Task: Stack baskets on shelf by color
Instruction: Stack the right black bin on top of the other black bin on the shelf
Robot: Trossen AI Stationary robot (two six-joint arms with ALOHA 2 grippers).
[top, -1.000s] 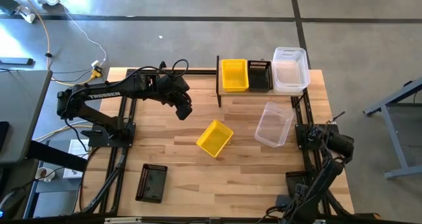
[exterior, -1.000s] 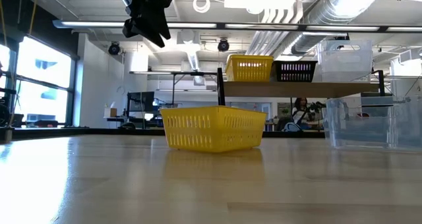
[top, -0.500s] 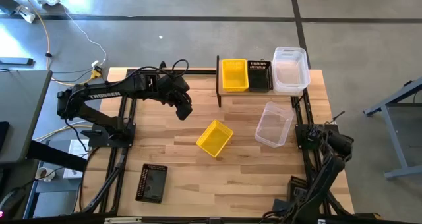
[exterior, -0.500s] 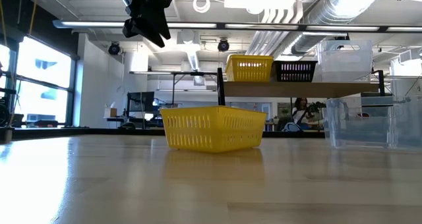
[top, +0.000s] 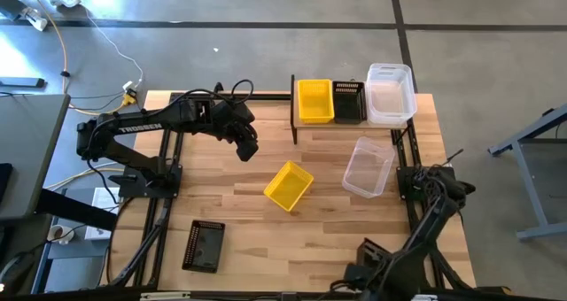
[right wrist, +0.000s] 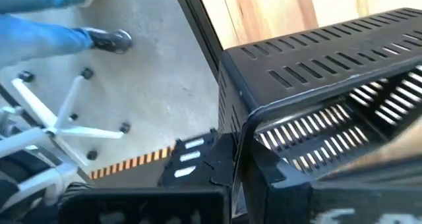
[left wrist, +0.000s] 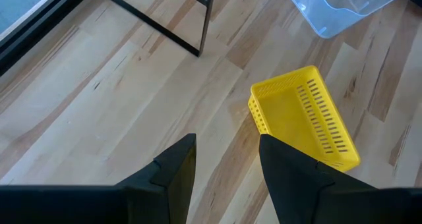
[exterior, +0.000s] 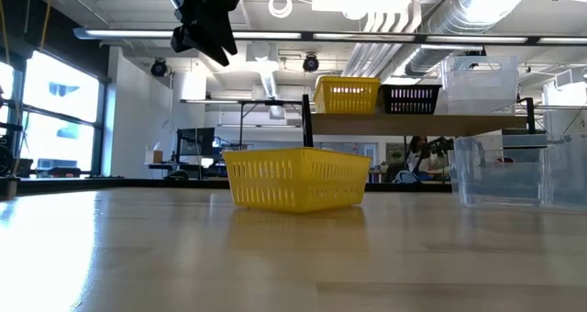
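Surface (top: 248, 239) holds three loose baskets. Right claw (right wrist: 264, 178), raised at the near edge, has just snapped shut on a black basket (right wrist: 323, 85). Left claw (top: 248, 150) hovers part open to the left of the yellow basket (top: 288, 185); shelf (top: 306, 126) partly stacked.

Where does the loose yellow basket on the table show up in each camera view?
High view: loose yellow basket at table centre, tilted, below the shelf.
Low view: centre, standing on the tabletop.
Left wrist view: ahead of the part open left gripper, basket at.
Right wrist view: not in it.
Shared landmark: the clear basket on the table beside it.
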